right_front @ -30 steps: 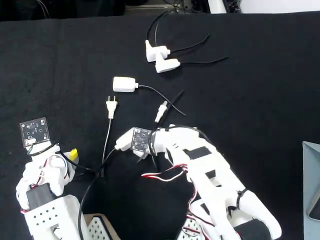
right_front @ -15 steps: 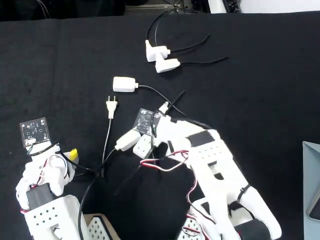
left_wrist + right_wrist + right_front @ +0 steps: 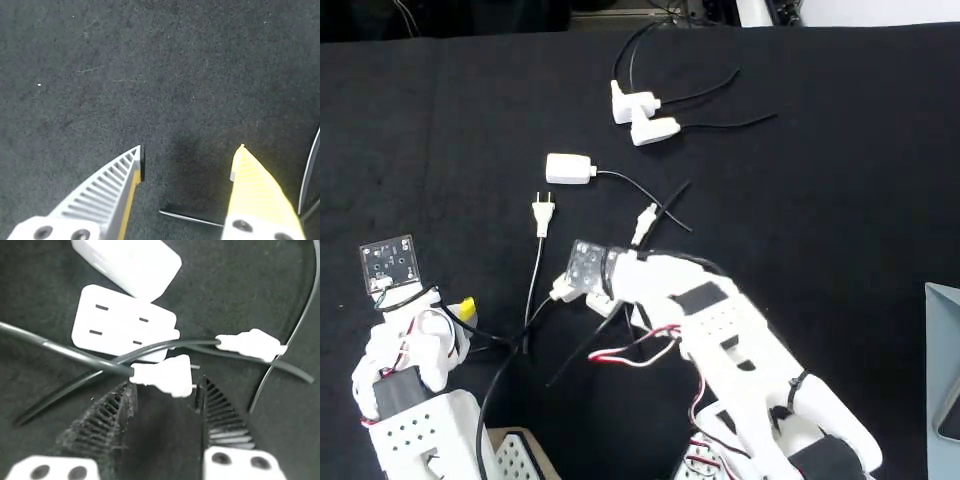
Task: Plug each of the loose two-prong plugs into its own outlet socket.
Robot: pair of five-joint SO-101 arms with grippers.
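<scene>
In the right wrist view a white outlet block (image 3: pixel 122 330) with two pairs of slots lies on the black cloth, and a second white block (image 3: pixel 130 260) touches its far side. A small white two-prong plug (image 3: pixel 162 375) on a black cord lies between the fingers of my open right gripper (image 3: pixel 162 392). Another white plug (image 3: pixel 247 344) lies beside it. In the high view a loose plug (image 3: pixel 542 213) with bare prongs lies left of the right arm (image 3: pixel 700 310). My left gripper (image 3: pixel 190 147) hangs open over bare cloth, holding nothing.
A white adapter (image 3: pixel 570 168) and two white blocks (image 3: pixel 635 102) with cords lie at the back. Black cords (image 3: pixel 535 270) cross the cloth between the arms. A grey object (image 3: pixel 945 370) sits at the right edge. A thin cord (image 3: pixel 190 218) runs under the left gripper.
The right arm's wrist swung toward the far side, then came back left and down over the outlet block. The left arm has not moved.
</scene>
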